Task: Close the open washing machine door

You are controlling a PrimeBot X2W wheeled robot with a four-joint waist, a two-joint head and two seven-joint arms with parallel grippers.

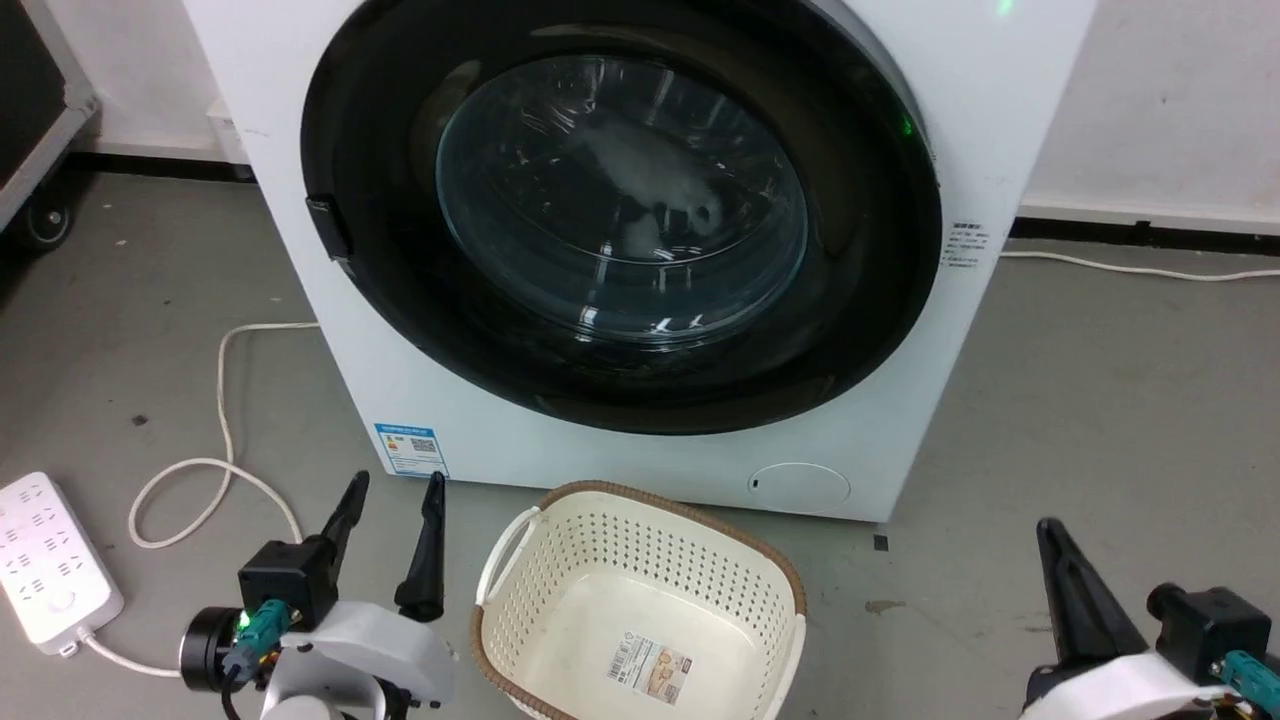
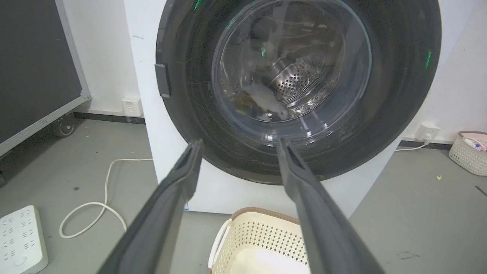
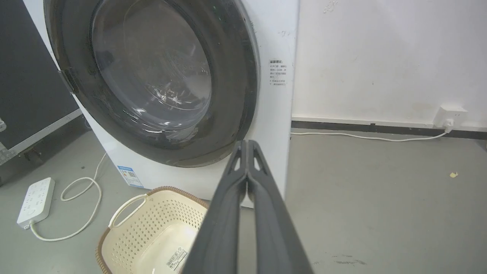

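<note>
Black-rimmed glass, the washing machine door (image 1: pixel 620 210) lay against the washing machine (image 1: pixel 620 460) at twelve o'clock, seemingly shut. It looked stiff, heavy and slick; I'd push its nine o'clock latch edge (image 1: pixel 328 228). My left gripper (image 1: pixel 397 480) gaped; my right gripper (image 3: pixel 247 142) was clenched, empty.

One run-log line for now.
round black-rimmed glass washing machine door: appears shut on white washer | left gripper: open, empty | right gripper: shut, empty | no contact

Laundry basket (image 1: pixel 650 560) stands just before washing machine (image 1: pixel 600 460)
</note>
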